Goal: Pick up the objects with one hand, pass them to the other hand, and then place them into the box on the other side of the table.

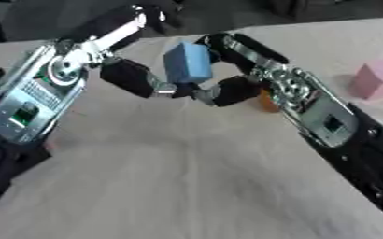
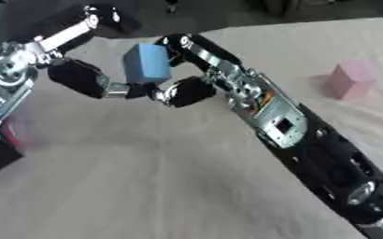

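Note:
A light blue block [image 1: 188, 63] hangs above the table near the far edge, between my two hands. My right hand [image 1: 242, 70] has fingers curled over the block's right side and its thumb [image 1: 231, 92] bent in beneath it. My left hand [image 1: 64, 65] reaches in from the left. Its fingers [image 1: 121, 32] point to the right and away, while its thumb [image 1: 133, 78] stretches under the block toward the right thumb. Whether the left thumb touches the block is unclear. No box is in view.
A pink block [image 2: 350, 79] stands on the beige table [image 1: 187, 177] at the right. A small orange thing [image 1: 267, 102] shows just behind my right wrist. A blurred red patch [image 2: 11, 133] lies by my left forearm.

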Action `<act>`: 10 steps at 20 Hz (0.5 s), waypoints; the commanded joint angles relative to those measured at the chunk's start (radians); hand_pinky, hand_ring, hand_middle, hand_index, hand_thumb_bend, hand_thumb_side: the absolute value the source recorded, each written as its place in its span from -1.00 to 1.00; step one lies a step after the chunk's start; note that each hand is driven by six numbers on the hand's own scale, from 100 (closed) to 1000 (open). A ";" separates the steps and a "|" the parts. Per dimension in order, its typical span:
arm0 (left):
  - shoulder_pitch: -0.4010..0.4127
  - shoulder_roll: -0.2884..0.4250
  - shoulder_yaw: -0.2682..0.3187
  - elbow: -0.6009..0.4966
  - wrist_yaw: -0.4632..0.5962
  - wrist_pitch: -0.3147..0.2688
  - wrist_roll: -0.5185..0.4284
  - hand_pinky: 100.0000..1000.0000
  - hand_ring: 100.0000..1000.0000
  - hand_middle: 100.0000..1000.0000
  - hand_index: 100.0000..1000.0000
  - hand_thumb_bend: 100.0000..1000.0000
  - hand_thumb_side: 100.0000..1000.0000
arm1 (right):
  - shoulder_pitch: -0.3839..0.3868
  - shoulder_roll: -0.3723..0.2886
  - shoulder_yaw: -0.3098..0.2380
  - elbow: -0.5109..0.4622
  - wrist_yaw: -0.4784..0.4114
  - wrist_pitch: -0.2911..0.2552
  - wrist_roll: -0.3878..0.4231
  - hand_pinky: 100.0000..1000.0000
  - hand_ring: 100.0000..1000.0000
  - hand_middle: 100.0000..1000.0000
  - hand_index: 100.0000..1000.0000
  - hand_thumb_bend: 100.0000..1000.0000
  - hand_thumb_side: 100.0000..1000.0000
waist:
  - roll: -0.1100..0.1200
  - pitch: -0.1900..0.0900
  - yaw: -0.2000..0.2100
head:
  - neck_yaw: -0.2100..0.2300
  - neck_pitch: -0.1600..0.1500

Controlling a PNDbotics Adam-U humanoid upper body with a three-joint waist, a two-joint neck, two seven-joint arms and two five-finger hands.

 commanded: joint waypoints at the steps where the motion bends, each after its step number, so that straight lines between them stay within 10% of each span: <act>1: -0.013 0.008 -0.001 -0.040 0.020 0.001 0.004 0.90 0.58 0.60 0.68 0.21 -0.17 | -0.019 -0.007 -0.003 -0.005 0.009 -0.001 0.011 0.56 0.47 -0.17 -0.01 -1.00 -1.00 | -0.003 -0.015 0.001 | 0.002 -0.013; 10: -0.007 -0.012 -0.010 -0.029 0.003 0.025 0.009 0.86 0.55 0.56 0.67 -0.03 -0.22 | -0.020 -0.003 -0.002 -0.015 0.005 -0.002 0.013 0.55 0.47 -0.17 -0.01 -1.00 -1.00 | -0.004 -0.011 -0.001 | 0.001 -0.009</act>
